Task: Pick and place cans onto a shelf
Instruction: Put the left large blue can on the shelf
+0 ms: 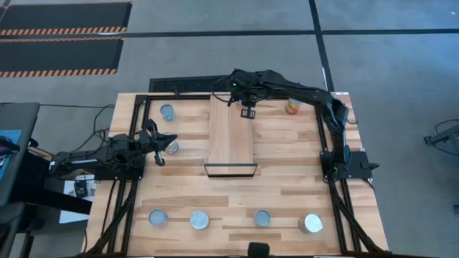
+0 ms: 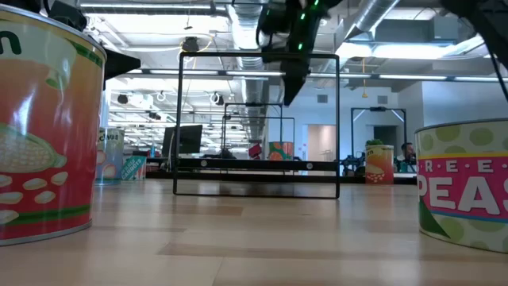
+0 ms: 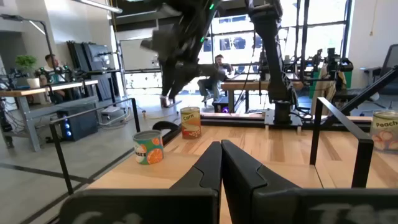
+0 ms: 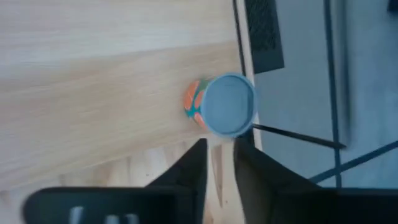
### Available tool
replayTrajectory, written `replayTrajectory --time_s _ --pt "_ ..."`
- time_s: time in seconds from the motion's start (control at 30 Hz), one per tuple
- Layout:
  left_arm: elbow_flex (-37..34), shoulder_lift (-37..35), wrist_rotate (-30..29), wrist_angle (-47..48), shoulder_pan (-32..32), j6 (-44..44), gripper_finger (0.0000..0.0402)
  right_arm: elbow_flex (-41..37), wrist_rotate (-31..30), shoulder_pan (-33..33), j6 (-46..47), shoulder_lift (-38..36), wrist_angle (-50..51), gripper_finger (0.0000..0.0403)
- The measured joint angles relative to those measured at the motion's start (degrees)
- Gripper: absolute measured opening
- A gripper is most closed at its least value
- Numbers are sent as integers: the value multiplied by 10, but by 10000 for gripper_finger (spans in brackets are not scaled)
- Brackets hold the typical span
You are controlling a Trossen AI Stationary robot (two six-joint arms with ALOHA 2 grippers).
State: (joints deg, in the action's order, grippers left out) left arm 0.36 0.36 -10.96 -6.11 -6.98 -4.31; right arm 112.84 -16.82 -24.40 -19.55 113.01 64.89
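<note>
Right gripper (image 1: 248, 112) hovers at the shelf's (image 1: 231, 143) upper end, fingers slightly apart, empty; left gripper (image 1: 159, 147), fingers together, waits at left.

Grey floor (image 1: 401, 43), striped mats (image 1: 61, 43), desks (image 3: 37, 93)

can at the low view's right edge (image 2: 464, 191): pink band is showing "peas" in large white letters, with spaced letters "r e e" on the same band above it, cut off at both ends
can at the low view's left edge (image 2: 44, 127): a single dark green letter "n" is showing at the top of the label, rest of the word is lying out of frame; corn picture beneath
can standing farther off in the left wrist view (image 3: 191, 122): label is reading "corn"
can at the left wrist view's edge (image 3: 385, 130): label is reading "peach", cut off by the frame
orange can nearer in the left wrist view (image 3: 148, 147): print is staying too small to read
</note>
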Motion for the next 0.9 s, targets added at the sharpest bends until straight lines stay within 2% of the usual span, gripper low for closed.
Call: replayTrajectory --time_s 0.13,0.23,0.37,0.5,0.63,0.8,0.9 --pt "0 0 0 2 0 0 0 -40 49 4 14 -55 -18 22" --pt "0 0 2 4 0 2 0 -124 101 -3 28 -108 -92 10" --pt "0 0 2 19 0 9 0 -297 120 -8 46 -196 -258 19" --pt "0 0 5 27 0 21 0 -470 123 0 69 -287 -425 7" --pt "0 0 31 28 0 39 0 -633 124 21 101 -382 -599 8" --pt "0 0 37 28 0 55 0 -810 124 58 138 -478 -811 10" --pt "0 0 35 27 0 55 0 -893 125 80 169 -511 -935 12"
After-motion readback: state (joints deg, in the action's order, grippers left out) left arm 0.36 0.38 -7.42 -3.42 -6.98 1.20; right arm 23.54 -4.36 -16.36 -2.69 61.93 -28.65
